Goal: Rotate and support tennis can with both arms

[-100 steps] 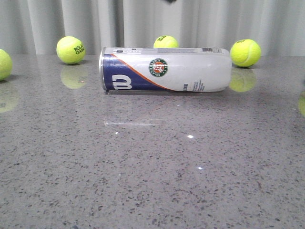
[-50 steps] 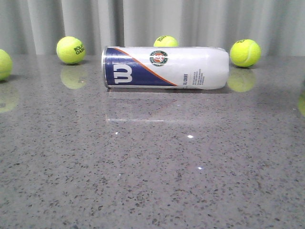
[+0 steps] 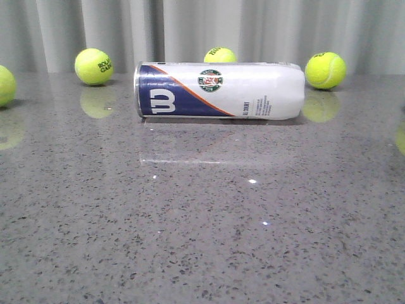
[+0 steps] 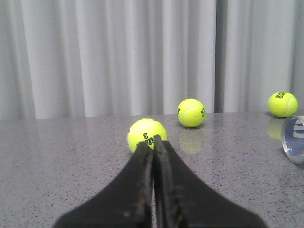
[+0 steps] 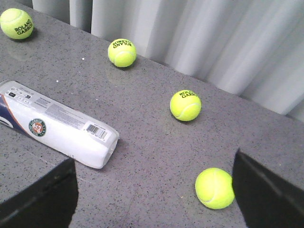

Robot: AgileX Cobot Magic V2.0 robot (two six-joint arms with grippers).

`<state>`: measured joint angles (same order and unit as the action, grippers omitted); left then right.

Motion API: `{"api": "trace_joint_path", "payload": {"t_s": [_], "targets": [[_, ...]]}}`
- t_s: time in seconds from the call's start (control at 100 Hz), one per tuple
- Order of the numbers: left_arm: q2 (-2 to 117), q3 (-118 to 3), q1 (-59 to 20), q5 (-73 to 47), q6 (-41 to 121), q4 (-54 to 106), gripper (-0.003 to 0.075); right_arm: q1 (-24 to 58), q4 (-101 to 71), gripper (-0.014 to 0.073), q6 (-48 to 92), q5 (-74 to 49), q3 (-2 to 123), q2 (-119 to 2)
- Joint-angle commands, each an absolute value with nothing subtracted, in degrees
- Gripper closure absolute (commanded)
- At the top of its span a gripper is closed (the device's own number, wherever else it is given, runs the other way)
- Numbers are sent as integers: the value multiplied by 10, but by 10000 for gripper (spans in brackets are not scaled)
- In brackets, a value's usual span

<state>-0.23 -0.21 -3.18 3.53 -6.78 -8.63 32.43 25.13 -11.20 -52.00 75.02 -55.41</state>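
The tennis can [image 3: 218, 90] lies sideways on the worktop [image 3: 202, 228], untouched; the left claw [image 4: 153, 142] is pressed closed and empty, the right claw [image 5: 152, 190] apparently wide apart, ready to straddle it.

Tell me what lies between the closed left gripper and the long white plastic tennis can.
In the left wrist view, only bare grey table lies between the left gripper and the tennis can.

Tennis can [image 4: 295, 138] — mostly cut off — small print unreadable
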Motion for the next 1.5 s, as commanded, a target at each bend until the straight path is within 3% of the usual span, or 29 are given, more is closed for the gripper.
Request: {"api": "trace_joint_path", "payload": {"t_s": [0.0,0.8,1.23,1.49], "targets": [[-23,25,-33,82,-72,-85,741,321,276,-50,-118,-471,755,-545],[-23,25,-33,82,-72,-85,741,315,289,-50,-139,-492,681,-472],[-23,25,-33,82,-72,-85,741,128,73,-50,-65,-296,511,-382],[-23,25,-33,82,-72,-85,741,93,24,-50,-34,-228,373,-297]]}}
